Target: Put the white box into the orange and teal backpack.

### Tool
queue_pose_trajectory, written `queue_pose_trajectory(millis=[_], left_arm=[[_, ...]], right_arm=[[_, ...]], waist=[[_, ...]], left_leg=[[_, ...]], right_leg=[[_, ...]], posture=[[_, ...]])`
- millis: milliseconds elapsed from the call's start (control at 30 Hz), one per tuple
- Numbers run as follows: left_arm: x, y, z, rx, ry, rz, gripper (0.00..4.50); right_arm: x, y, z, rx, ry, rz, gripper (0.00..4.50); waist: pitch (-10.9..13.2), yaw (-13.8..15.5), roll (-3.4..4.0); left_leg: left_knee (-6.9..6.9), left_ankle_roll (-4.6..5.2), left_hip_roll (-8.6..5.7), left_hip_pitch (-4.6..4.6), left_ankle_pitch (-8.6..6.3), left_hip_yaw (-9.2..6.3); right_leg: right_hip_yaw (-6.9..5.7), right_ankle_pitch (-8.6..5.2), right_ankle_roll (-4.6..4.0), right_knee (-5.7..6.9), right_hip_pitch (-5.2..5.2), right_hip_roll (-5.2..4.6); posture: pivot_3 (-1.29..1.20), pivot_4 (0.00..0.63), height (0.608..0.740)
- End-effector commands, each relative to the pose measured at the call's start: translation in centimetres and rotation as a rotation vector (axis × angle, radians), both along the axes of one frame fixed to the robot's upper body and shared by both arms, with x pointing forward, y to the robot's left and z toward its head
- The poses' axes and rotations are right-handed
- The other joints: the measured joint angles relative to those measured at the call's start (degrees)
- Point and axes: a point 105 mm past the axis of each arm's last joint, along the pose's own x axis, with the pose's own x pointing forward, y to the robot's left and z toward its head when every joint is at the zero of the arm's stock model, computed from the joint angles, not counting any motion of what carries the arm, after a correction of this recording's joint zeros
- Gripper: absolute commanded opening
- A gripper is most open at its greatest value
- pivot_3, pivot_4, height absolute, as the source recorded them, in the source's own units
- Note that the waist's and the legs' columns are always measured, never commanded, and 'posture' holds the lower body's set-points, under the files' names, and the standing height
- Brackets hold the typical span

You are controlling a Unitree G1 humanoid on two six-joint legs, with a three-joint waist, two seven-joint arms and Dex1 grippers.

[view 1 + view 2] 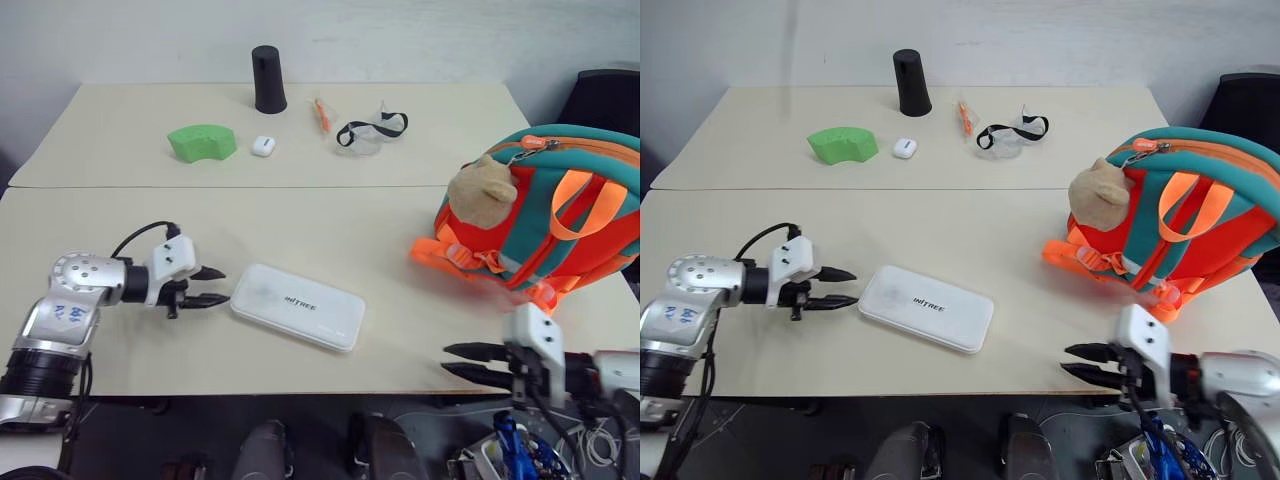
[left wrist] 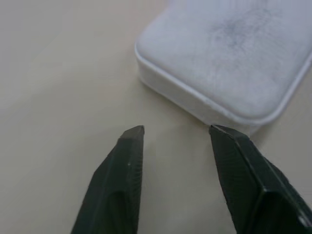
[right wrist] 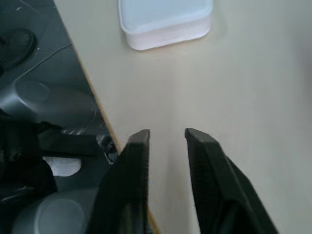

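The white box [image 1: 297, 306] lies flat on the near table, dark lettering up, a little left of centre. My left gripper [image 1: 218, 286] sits low over the table at the box's left end, open, with nothing between its fingers; the left wrist view has the box's corner [image 2: 229, 53] just past the fingertips [image 2: 134, 134]. The orange and teal backpack [image 1: 560, 215] stands at the right with a tan plush bear [image 1: 482, 192] on its front. My right gripper [image 1: 447, 358] hovers at the table's front edge below the backpack, its fingers a narrow gap apart and empty, pointing toward the box [image 3: 165, 19].
On the far table stand a black cylinder [image 1: 268, 79], a green curved block [image 1: 201, 141], a tiny white case [image 1: 263, 146], an orange pen [image 1: 321, 114] and clear goggles [image 1: 370, 131]. A dark chair [image 1: 610, 100] is behind the backpack. The table's front edge [image 1: 300, 392] runs close to my right gripper.
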Motion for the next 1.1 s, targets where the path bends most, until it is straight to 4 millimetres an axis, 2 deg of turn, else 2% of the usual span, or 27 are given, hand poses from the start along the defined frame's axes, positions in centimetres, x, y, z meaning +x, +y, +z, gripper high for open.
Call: queue_pose_trajectory(millis=[33,133,367,600,767,1000,1100], left_arm=[[0.1,0.0,0.4,0.031,-0.031,-0.020,0.97],[0.3,-0.1,0.4,0.032,-0.026,-0.017,0.02],[-0.7,-2.4,-0.5,-0.012,0.040,-0.085,0.02],[-3.0,-4.1,-0.9,-0.034,0.112,-0.173,0.02],[-3.4,-3.8,-1.0,-0.036,0.135,-0.143,0.02],[-3.3,-1.9,-1.0,-0.126,0.240,0.005,0.02],[-3.1,-1.4,-0.5,-0.204,0.312,0.067,0.54]], right_arm=[[1.0,0.8,-0.6,-0.006,-0.032,0.021,0.00],[1.6,1.1,-1.0,-0.015,-0.046,0.042,0.00],[4.6,2.1,-1.9,-0.042,-0.109,-0.018,0.00],[6.2,2.5,-1.7,-0.051,-0.145,-0.046,0.00],[7.2,2.3,-1.0,-0.039,-0.168,-0.083,0.00],[6.5,2.1,-1.1,-0.051,-0.151,-0.069,0.00],[5.6,2.4,-1.1,-0.041,-0.125,-0.022,0.00]], waist=[[0.0,-0.1,0.00],[0.0,0.0,0.00],[0.0,-0.1,-0.01],[0.0,-0.1,-0.01],[0.0,-0.1,0.00],[0.0,-0.1,-0.01],[0.0,-0.1,0.00]], left_leg=[[0.00,0.00,0.00,0.00,0.00,0.03],[0.03,0.02,0.00,-0.01,0.01,0.05],[0.11,0.06,0.00,0.00,0.02,0.05],[0.15,0.07,0.00,-0.03,0.02,0.06],[0.15,0.05,0.01,-0.02,0.04,0.04],[0.14,0.06,0.03,-0.04,0.04,0.02],[0.14,0.06,0.03,-0.04,0.03,0.00]], right_leg=[[-0.01,0.00,0.00,0.00,-0.01,0.01],[-0.08,0.00,0.00,0.01,-0.01,0.04],[-0.16,0.02,0.03,0.08,0.00,0.03],[-0.12,0.01,0.03,0.05,0.01,0.02],[-0.07,0.01,0.03,0.08,0.01,0.02],[-0.05,0.01,0.03,0.06,0.01,0.02],[-0.05,0.01,0.03,0.06,0.01,0.02]], posture=[[0.00,0.150,0.740],[0.00,0.150,0.740],[0.00,0.150,0.740],[0.00,0.150,0.740],[0.00,0.150,0.740],[0.00,0.150,0.740],[0.00,0.150,0.740]])
